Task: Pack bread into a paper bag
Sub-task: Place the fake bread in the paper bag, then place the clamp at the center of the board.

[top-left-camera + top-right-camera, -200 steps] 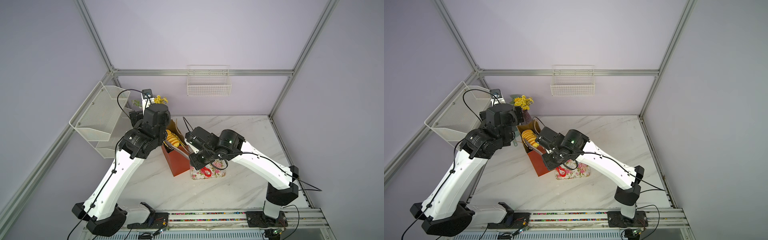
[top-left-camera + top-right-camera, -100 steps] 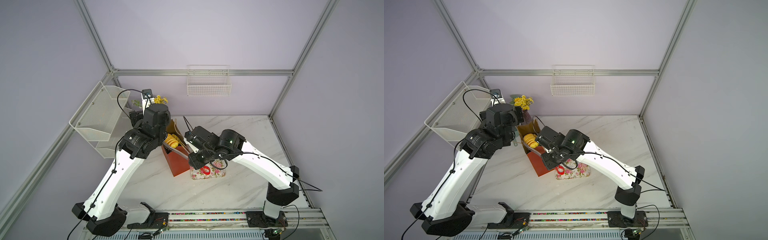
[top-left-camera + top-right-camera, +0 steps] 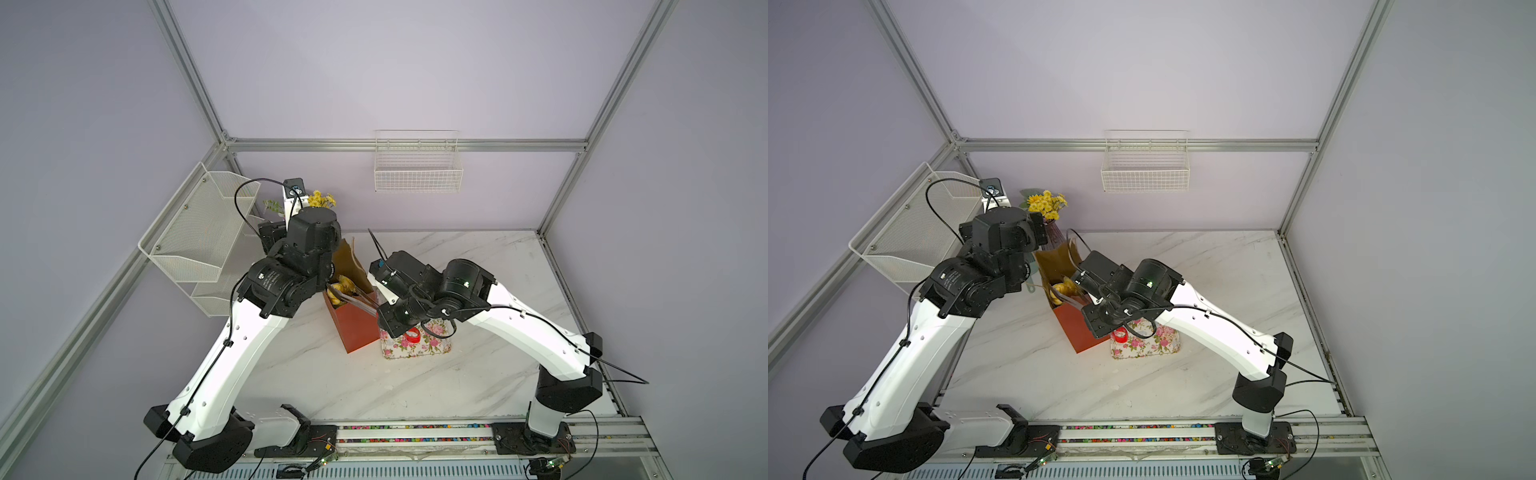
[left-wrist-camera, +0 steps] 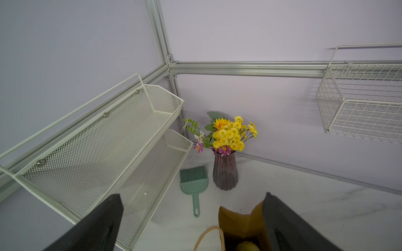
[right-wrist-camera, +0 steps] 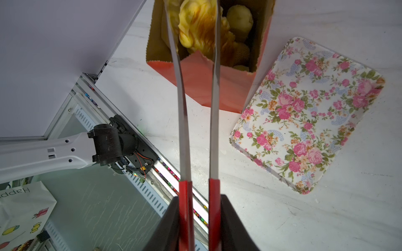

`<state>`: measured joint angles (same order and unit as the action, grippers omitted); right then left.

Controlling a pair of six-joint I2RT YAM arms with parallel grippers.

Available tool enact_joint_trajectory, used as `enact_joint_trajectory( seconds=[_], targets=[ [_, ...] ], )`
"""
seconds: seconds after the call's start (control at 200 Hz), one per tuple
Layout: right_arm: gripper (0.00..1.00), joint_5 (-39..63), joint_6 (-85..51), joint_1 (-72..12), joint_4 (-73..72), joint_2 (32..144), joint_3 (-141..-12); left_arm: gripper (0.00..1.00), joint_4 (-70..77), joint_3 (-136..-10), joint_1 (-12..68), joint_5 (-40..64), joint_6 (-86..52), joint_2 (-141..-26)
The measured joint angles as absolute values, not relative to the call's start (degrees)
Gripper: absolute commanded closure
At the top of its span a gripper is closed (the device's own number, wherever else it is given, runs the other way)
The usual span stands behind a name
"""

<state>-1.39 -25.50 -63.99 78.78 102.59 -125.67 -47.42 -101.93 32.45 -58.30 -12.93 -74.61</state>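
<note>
Several buns inside paper bag; right end effector clamped on tongs gripping ribbed loaf at bag mouth; left end effector spread wide beside bag.

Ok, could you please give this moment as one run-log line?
right jaws: shut on tongs | tongs: bread between blades, at paper bag mouth | left jaws: open, raised beside bag

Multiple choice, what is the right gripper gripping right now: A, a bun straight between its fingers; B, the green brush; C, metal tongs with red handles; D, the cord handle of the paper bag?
C: the right gripper is shut on the tongs by their red handles, and the tong tips pinch a glossy yellow bun at the open mouth of the paper bag.
</note>
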Motion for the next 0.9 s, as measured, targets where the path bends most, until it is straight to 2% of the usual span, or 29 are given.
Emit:
enact_joint_trajectory(
  seconds=[0.175, 0.46, 0.73, 0.9],
  targets=[
    [0.72, -3.1, -24.7, -64.0, 76.4, 99.2, -124.7, 0.0, -47.4, -101.9, 32.4, -58.3, -12.9, -74.6],
    [0.76, -8.1, -20.7, -64.0, 75.5, 93.6, -132.5, 0.0, -46.6, -102.0, 32.4, -58.3, -13.1, -75.4],
    [0.77, -30.7, -19.7, -64.1, 76.2, 80.4, -123.2, 0.0, -47.0, -102.0, 32.7, -58.3, -13.1, -75.4],
    [0.77, -37.3, -26.0, -64.1, 78.0, 75.5, -108.5, 0.0, -47.7, -102.0, 32.8, -58.3, -14.3, -75.4]
  ],
)
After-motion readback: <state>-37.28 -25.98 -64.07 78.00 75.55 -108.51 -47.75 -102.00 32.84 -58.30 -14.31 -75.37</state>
